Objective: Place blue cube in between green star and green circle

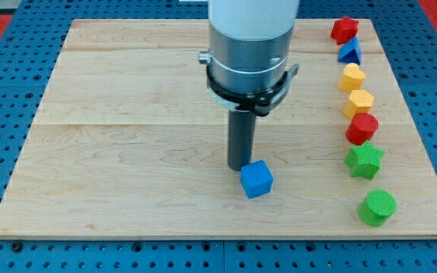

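The blue cube (256, 179) lies on the wooden board (127, 152) a little right of centre, near the view's bottom. My tip (240, 167) is just to the upper left of the cube, touching or almost touching it. The green star (364, 161) sits near the board's right edge. The green circle (376, 206) lies below the star, near the bottom right corner. A gap separates the star and the circle. The cube is well to the left of both.
A column of blocks runs down the right edge above the star: a red block (344, 29), a blue triangle (350, 52), a yellow block (352, 76), another yellow block (359, 102) and a red block (362, 127).
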Controlling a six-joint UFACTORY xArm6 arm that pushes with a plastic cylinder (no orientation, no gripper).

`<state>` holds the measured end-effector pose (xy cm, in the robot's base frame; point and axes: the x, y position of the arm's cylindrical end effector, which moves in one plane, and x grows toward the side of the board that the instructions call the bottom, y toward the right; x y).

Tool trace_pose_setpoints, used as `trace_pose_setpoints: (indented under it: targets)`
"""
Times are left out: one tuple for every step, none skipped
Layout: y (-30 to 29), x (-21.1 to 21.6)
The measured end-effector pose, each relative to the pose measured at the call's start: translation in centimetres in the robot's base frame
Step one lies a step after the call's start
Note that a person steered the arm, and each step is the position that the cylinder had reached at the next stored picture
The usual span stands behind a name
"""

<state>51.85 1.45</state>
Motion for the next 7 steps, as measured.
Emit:
trace_pose_setpoints:
  targets:
    - [1.1, 1.1]
    - [1.8, 2.3]
    - [-2.7, 4.0]
    - [0.6, 4.0]
    - [5.1, 3.9]
    - [8.5, 3.8]
    - [11.1, 3.7]
